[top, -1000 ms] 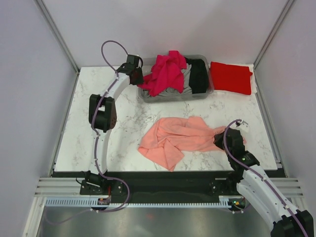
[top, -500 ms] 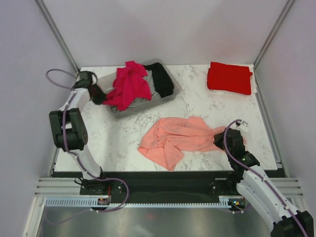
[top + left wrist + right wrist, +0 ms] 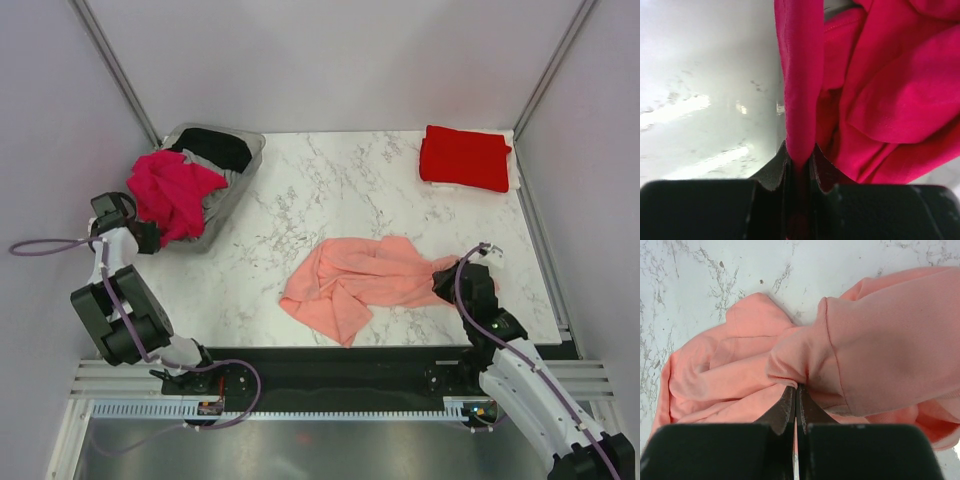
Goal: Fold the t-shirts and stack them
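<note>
Left fingers (image 3: pixel 781 162): clamped on magenta shirt (image 3: pixel 172 190), upper left
Right fingers (image 3: pixel 786 407): pinching pink shirt (image 3: pixel 360 280), centre
Red shirt (image 3: pixel 466 157): folded, upper right

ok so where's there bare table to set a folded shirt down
Largest bare marble: far middle, between the bin and the folded red shirt. A second patch: near left, between the left gripper, shut on the magenta shirt, and the salmon shirt. Crowded: the far-left corner, and near right where the right gripper pinches the salmon shirt.
</note>
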